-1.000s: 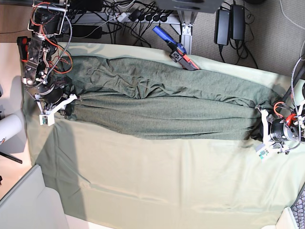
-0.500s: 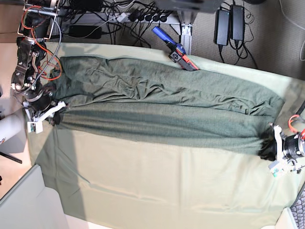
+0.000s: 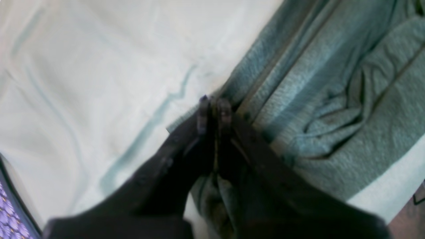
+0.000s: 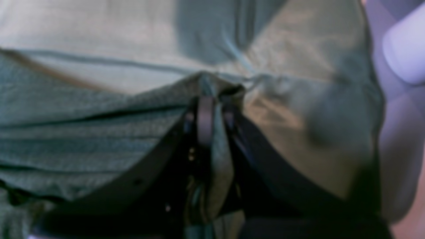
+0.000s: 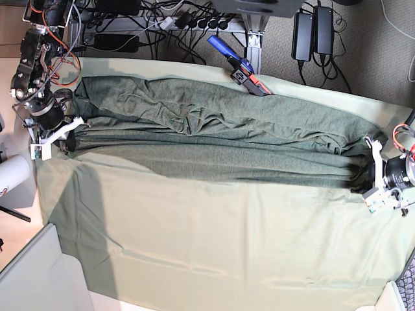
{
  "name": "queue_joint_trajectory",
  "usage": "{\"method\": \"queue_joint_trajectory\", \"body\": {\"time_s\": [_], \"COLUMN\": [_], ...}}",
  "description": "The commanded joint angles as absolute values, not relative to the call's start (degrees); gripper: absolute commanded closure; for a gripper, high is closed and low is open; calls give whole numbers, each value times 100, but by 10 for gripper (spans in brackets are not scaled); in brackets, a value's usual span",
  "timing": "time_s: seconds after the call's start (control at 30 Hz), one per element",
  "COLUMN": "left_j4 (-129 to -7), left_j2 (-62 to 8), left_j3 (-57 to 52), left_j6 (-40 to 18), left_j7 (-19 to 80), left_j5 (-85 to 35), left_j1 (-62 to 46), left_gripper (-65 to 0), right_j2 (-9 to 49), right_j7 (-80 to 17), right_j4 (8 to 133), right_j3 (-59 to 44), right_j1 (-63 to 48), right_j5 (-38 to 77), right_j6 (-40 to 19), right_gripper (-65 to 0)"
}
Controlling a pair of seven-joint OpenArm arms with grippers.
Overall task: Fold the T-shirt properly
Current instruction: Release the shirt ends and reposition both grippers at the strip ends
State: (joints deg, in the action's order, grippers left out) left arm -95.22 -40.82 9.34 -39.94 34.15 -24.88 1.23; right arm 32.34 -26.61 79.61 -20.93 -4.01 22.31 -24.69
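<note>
Jaws of both grippers were clamped on the T-shirt [image 5: 220,139]: left gripper [image 5: 371,175] at the 3 o'clock end, right gripper [image 5: 57,133] at the 9 o'clock end. Between them the shirt lay stretched long across the far half of the desk's mint cloth [image 5: 214,240], folds running lengthwise.

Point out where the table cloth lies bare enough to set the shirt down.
Bare: the wide stretch of table cloth below the T-shirt, between the two arms. Crowded: the upper strip, filled by the shirt, with a blue and red tool at its top edge.
</note>
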Motion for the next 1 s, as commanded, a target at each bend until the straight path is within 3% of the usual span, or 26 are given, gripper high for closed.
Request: {"method": "queue_joint_trajectory", "body": {"time_s": [0.0,0.23,0.27,0.3,0.33,0.4,0.47,0.5,0.63,0.77,0.87,0.9,0.97], "left_j4": [-9605,-9603,-9603,-9603,-9603,-9603,-9603,-9603,-9603,-9603,-9598,-9594,-9588], "left_j2": [-4191,-4191,-4191,-4191,-4191,-4191,-4193,-4191,-4136,-4003,-3817,-3717,-3518], "left_j3": [869,869,869,869,869,867,836,784,290,-449,-917,-1037,-1190], "left_j6": [-4000,-4000,-4000,-4000,-4000,-4000,-3411,-3183,-2604,-2644,-3013,-3100,-3223], "left_j7": [3371,3603,3603,3603,3605,3649,3649,3658,3769,4032,4364,4484,4678], "left_j5": [-2447,-2414,-2416,-2418,-2423,-2462,-2453,-2458,-2552,-3422,-4305,-4491,-4803], "left_j1": [156,-200,-217,-226,-224,-222,-217,-209,-211,-211,-215,-226,-248], "left_gripper": [0,0,-25,-105,-193,-343,-374,-374,-374,-374,-373,-373,-374], "right_j2": [3380,3374,3356,3330,3312,3301,3301,3301,3301,3227,3057,3011,2923], "right_j7": [-2530,-2875,-3002,-3085,-3146,-3221,-3280,-3295,-3304,-3301,-3293,-3293,-3293], "right_j4": [8068,8055,8055,8051,8042,8027,8027,8027,8031,8103,8226,8252,8267], "right_j3": [-2185,-2187,-2187,-2187,-2187,-2187,-2191,-2191,-2279,-2808,-3380,-3538,-3769], "right_j1": [-368,-368,-366,-368,-368,-368,-368,-368,-364,-333,-318,-318,-318], "right_j5": [2300,2366,2370,2388,2414,2523,2558,2556,2731,3350,3719,3811,3883], "right_j6": [-2530,-2530,-2530,-2532,-2530,-2530,-2530,-2530,-2528,-2528,-2530,-2532,-2532], "right_gripper": [0,0,0,0,-46,-227,-337,-349,-347,-347,-338,-302,-144]}}
